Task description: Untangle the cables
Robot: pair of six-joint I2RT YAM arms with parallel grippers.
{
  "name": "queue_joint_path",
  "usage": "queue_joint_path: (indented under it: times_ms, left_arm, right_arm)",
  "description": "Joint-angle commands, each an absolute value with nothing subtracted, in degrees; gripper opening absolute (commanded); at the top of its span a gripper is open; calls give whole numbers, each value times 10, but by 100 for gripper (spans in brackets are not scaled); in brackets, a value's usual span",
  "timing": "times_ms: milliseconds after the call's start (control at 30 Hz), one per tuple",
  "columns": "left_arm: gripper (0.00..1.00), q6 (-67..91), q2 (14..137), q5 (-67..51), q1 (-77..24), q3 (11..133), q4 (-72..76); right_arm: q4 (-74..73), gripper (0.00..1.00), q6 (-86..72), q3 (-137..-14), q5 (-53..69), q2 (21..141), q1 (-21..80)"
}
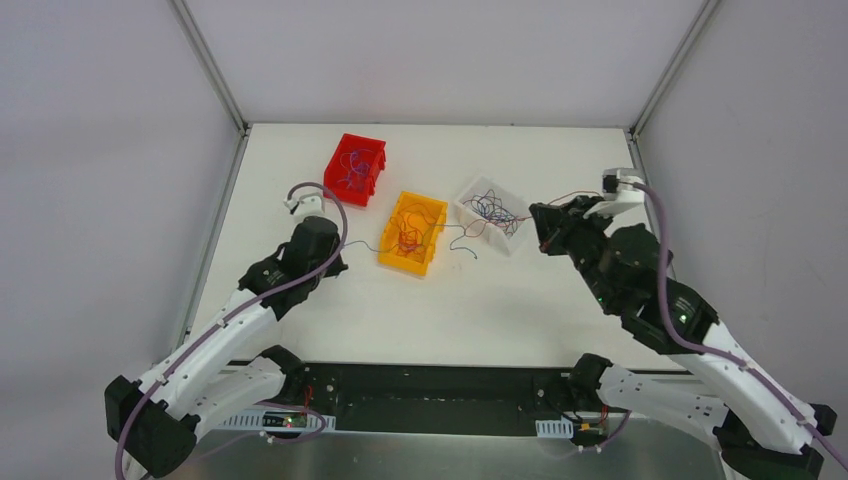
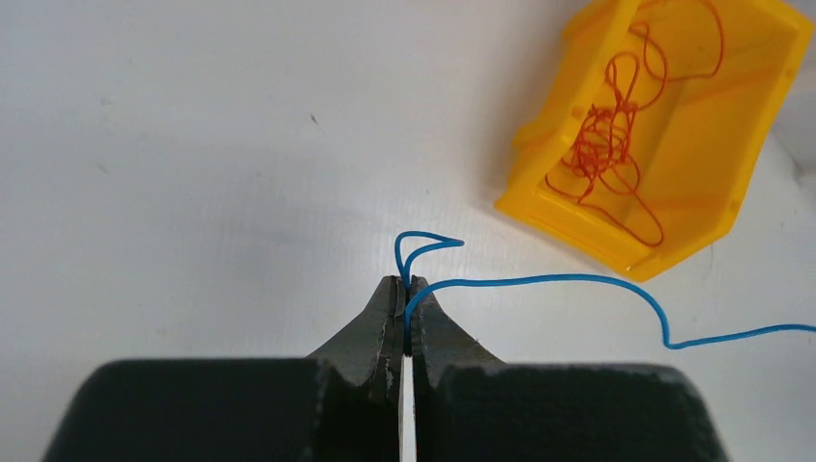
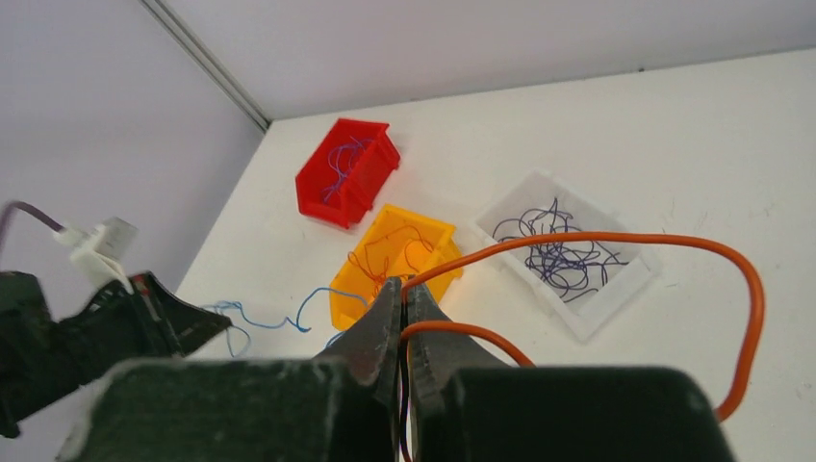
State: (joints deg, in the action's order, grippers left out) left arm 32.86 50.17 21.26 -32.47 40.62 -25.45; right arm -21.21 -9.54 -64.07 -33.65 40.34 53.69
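A blue cable (image 2: 539, 281) is pinched in my shut left gripper (image 2: 406, 284), which sits low over the table to the left of the yellow bin (image 2: 702, 144). The cable loops just past the tips and trails off to the right. My right gripper (image 3: 402, 287) is shut on an orange cable (image 3: 616, 238) that arcs in a wide loop above the table, near the white bin (image 3: 616, 289). From above, the left gripper (image 1: 342, 266) and right gripper (image 1: 538, 214) flank the bins. Orange cables (image 2: 606, 135) lie tangled in the yellow bin.
Three bins stand in a row mid-table: a red bin (image 1: 372, 150) with blue cables, the yellow bin (image 1: 432, 215) and the white bin (image 1: 470, 200) with dark cables (image 1: 495, 210). Grey walls close the table at the left, back and right.
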Motion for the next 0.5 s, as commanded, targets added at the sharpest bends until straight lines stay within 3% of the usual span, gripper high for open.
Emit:
queue_joint_path:
  times_ms: [0, 200, 467]
  left_arm:
    - [0, 324, 507, 290, -299, 480, -322]
    - [0, 415, 458, 347, -224, 496, -382]
    - [0, 556, 365, 373, -80, 438, -449]
  right_arm:
    - [-174, 0, -104, -622, -310, 447, 532]
    - [-195, 0, -115, -652, -354, 492, 500]
    - [-209, 0, -155, -601, -447, 423, 406]
